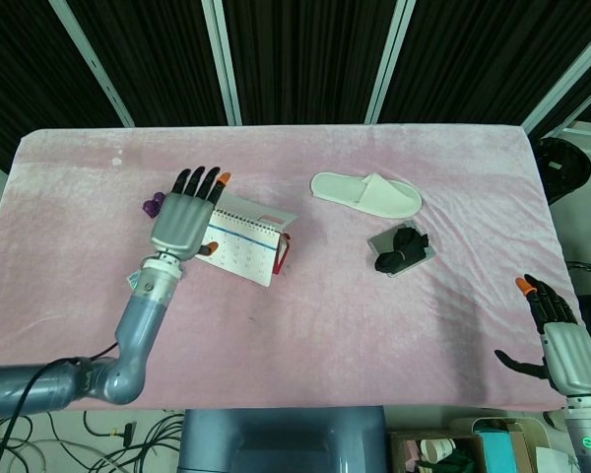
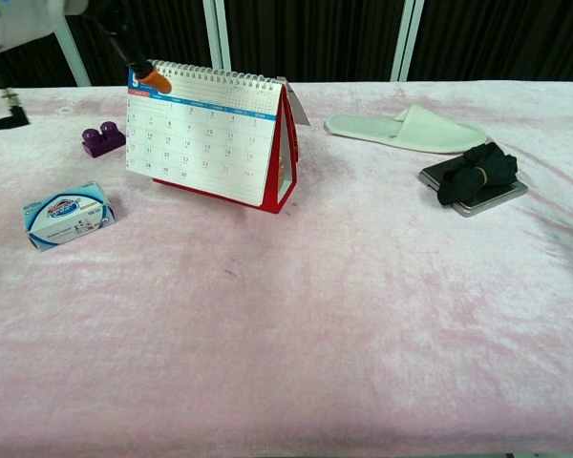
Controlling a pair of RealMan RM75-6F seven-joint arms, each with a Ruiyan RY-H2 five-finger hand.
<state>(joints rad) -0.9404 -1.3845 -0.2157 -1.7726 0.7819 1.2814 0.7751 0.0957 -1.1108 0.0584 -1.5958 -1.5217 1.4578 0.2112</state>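
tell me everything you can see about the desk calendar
The calendar is a tent-style desk calendar with a red stand, white date-grid pages under a blue header strip, and a spiral binding along the top edge. It looks like card and paper. It stands upright on the pink cloth, left of centre, its date page facing the chest camera. The left hand hovers over its upper left corner, an orange fingertip at the binding; whether they touch is unclear.

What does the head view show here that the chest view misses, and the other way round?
Only the head view shows the right hand, open over the table's near right corner, and the whole left hand above the desk calendar. Only the chest view shows the calendar's date grid and the blue-and-white packet unobstructed. Both share the white slipper, purple block and pink tablecloth.
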